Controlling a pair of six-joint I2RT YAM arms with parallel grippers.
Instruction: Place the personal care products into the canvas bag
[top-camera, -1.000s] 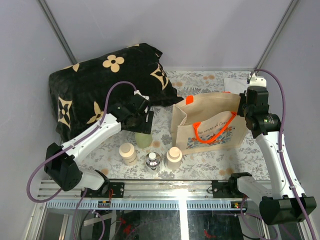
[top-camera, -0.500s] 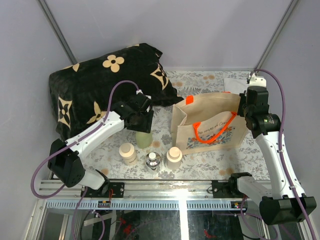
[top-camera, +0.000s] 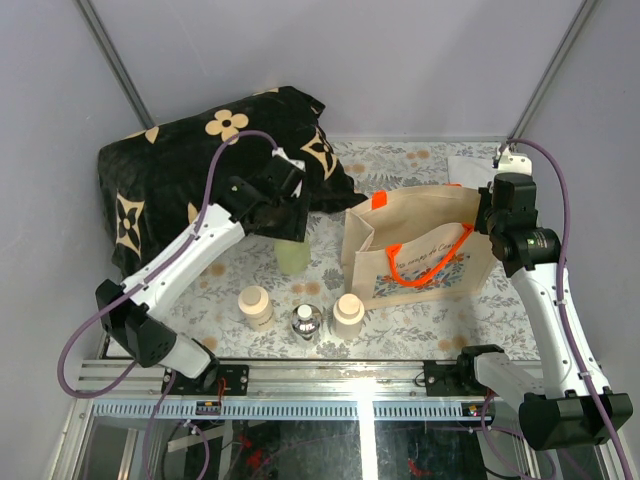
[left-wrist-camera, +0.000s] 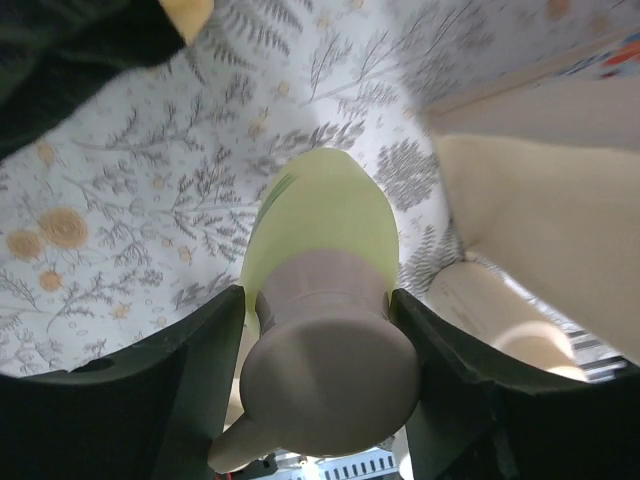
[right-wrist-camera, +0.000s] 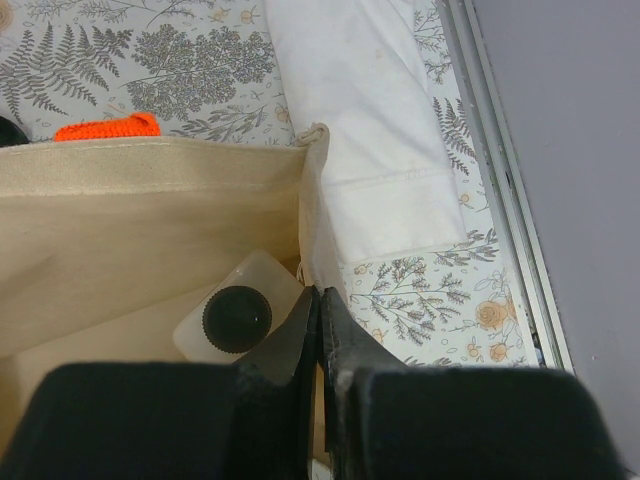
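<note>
My left gripper (top-camera: 283, 222) is shut on the beige cap (left-wrist-camera: 330, 360) of the pale green bottle (top-camera: 293, 256), holding it upright above the table, left of the canvas bag (top-camera: 420, 250). In the left wrist view the green body (left-wrist-camera: 325, 215) hangs below the cap, with the bag wall (left-wrist-camera: 540, 200) to the right. My right gripper (right-wrist-camera: 320, 300) is shut on the bag's right rim (top-camera: 487, 215). The white bottle with dark cap (right-wrist-camera: 235, 318) lies inside the bag. Two cream squat bottles (top-camera: 255, 305) (top-camera: 348, 313) and the small clear round bottle (top-camera: 306, 320) stand near the front.
The black blanket with cream flowers (top-camera: 200, 180) is heaped at the back left, close behind my left arm. A white cloth (right-wrist-camera: 370, 130) lies on the floral table cover behind the bag's right end. The metal rail (top-camera: 350, 375) runs along the near edge.
My left gripper has lifted the pale green bottle off the table and carried it a little farther back. The right gripper and the bag have not moved.
</note>
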